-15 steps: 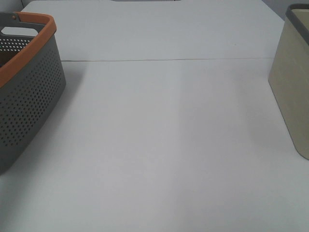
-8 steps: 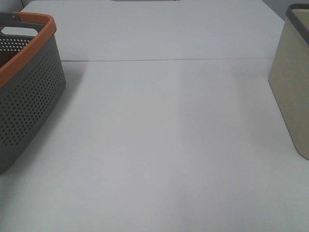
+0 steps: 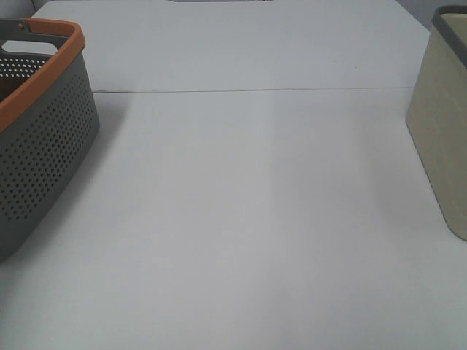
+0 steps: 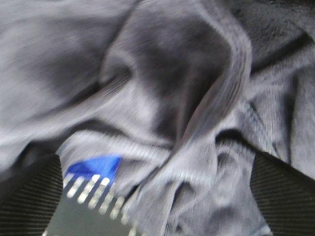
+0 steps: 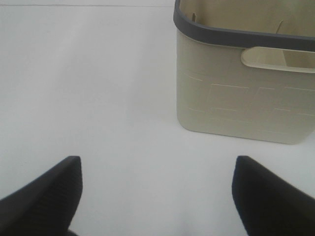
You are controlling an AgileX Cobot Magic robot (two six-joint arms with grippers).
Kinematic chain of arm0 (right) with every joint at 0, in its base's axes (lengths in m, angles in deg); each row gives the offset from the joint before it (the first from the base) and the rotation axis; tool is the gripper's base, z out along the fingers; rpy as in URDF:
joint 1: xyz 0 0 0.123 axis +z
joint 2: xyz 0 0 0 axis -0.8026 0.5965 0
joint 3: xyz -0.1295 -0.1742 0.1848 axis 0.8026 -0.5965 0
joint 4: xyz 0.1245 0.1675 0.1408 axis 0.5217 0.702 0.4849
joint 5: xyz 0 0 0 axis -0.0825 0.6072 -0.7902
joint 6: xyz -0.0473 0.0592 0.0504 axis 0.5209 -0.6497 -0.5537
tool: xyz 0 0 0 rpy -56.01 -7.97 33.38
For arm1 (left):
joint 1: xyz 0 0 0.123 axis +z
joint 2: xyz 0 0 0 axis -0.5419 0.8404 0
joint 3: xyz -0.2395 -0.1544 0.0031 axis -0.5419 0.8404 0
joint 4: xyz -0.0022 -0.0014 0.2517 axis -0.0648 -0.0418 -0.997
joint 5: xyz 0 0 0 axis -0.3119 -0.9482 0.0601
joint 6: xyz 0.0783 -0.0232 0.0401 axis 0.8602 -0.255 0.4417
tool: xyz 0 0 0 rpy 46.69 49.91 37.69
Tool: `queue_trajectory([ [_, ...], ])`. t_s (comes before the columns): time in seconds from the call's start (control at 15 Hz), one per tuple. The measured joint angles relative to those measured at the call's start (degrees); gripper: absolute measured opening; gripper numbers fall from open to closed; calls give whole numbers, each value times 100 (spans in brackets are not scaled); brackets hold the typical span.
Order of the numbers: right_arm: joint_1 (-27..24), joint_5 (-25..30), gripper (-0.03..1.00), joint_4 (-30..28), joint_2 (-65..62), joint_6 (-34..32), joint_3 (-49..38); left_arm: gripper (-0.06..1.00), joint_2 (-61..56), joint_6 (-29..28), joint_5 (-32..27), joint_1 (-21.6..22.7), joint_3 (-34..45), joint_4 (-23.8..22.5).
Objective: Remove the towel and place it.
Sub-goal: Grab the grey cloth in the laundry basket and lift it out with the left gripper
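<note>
Nothing has shifted in the high view over the last second; neither arm shows there, and the action is only in the wrist views. Closest in, the left gripper (image 4: 155, 201) hangs right over the towel (image 4: 162, 88), its dark fingers (image 4: 27, 196) spread wide to either side of a ridge of crumpled charcoal cloth, not yet pinching it. A blue-labelled item (image 4: 93, 169) with pale stripes peeks out beneath the folds; what it is cannot be told. The right gripper (image 5: 157, 196) is also spread apart and empty, hovering above the bare white table (image 5: 88, 73) and facing the beige bin (image 5: 231, 103). Farther off, the perforated basket (image 3: 44, 153) with its orange rim stands at the table's left edge, well apart from the bin. The towel probably lies in that basket, though the high view does not show it. The task looks barely begun: gripping, lifting, carrying and placing all remain.
</note>
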Motion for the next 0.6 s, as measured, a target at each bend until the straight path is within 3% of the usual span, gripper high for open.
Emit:
queue_trajectory([
  [0.33,0,0,74,0,0,0,0,70,355,0,52,0,0,-103],
  [0.6,0,0,74,0,0,0,0,27,378,-413,29,0,0,-103],
])
